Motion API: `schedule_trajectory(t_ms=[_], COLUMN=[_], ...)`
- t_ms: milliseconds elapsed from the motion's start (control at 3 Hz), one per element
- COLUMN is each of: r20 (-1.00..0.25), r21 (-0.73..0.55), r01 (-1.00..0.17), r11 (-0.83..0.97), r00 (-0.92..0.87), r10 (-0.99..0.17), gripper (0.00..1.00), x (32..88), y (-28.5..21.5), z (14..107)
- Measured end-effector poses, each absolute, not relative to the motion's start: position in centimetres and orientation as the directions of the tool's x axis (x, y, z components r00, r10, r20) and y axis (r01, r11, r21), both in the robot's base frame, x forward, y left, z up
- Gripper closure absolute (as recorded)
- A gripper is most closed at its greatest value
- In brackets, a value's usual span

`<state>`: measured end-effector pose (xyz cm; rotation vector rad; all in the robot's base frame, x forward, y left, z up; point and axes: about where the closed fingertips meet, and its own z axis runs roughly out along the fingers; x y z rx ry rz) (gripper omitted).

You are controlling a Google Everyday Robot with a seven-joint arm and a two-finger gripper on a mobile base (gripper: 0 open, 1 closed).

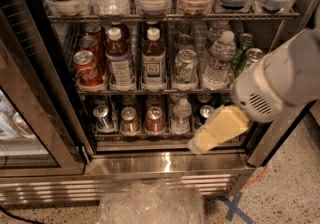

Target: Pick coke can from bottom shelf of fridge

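Note:
The fridge (pixel 165 164) stands open before me, its shiny metal base below. The bottom shelf (pixel 150 135) holds a row of small cans. The coke can (pixel 154 119), dark red with a silver top, stands in the middle lane. A gold-brown can (pixel 130 120) is to its left and a blue can (pixel 103 117) further left. My gripper (pixel 201 143), pale yellow on a white arm (pixel 280 80), reaches in from the right. It hangs in front of the shelf's right end, right of and slightly below the coke can, apart from it. It hides the rightmost cans.
A small water bottle (pixel 180 115) and a dark can (pixel 205 113) stand right of the coke can. The middle shelf holds red Coca-Cola cans (pixel 87 70), tea bottles (pixel 153 60) and green cans. The open glass door (pixel 30 118) is at left. Crumpled plastic (pixel 150 203) lies on the floor.

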<state>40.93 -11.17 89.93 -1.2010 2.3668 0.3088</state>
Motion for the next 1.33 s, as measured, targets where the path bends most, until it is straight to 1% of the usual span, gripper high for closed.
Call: schedule_trajectory(t_ms=[333, 667, 1333], r20=[-0.559, -0.603, -0.621], r21=[0.072, 0.13, 0.117], r01=[-0.738, -0.678, -0.674], r11=[0.671, 0.723, 0.729], r00=[-0.587, -0.633, -0.623], r10=[-0.585, -0.485, -0.476], gripper=[0.0, 0.0, 0.0], x=[40.5, 40.9, 41.4], y=[-7.1, -4.2, -4.0], z=[86.8, 84.5, 84.7])
